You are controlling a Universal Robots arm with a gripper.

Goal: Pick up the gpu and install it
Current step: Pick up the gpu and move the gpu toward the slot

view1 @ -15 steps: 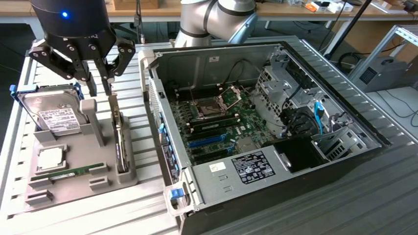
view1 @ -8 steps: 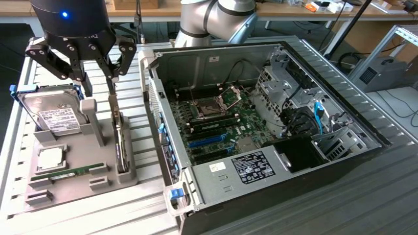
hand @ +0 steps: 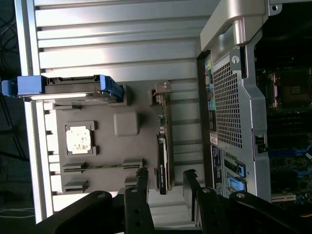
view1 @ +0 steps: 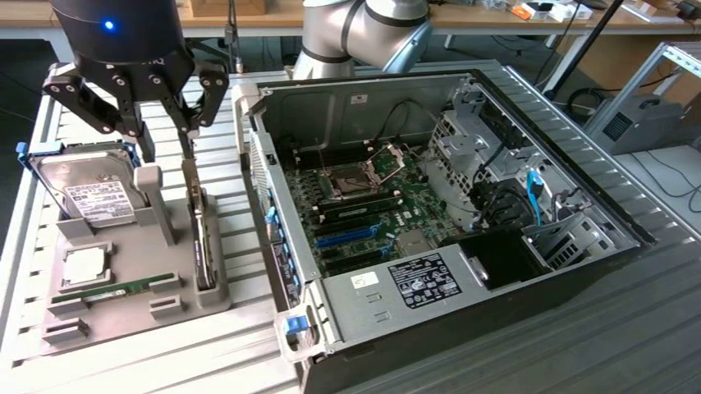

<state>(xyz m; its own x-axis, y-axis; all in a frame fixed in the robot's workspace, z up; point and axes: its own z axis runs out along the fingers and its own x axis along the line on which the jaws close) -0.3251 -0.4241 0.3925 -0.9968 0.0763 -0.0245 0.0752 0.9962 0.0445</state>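
1. Exterior view: I see the black gripper [view1: 167, 141] hanging above the grey moulded holder tray [view1: 126, 318], its fingers spread apart and holding nothing. The gpu [view1: 199, 222], a thin dark card with a brownish face, stands on edge in the tray, along the side nearest the open metal computer case [view1: 438, 205]. A white-labelled hard drive [view1: 93, 193] in a blue frame leans at the tray's opposite side.
2. Wrist view: the two black fingers [hand: 142, 183] straddle one end of the gpu [hand: 163, 156], with a gap on each side. The card sits in the tray [hand: 105, 146], between the case [hand: 234, 97] and the hard drive [hand: 73, 87].
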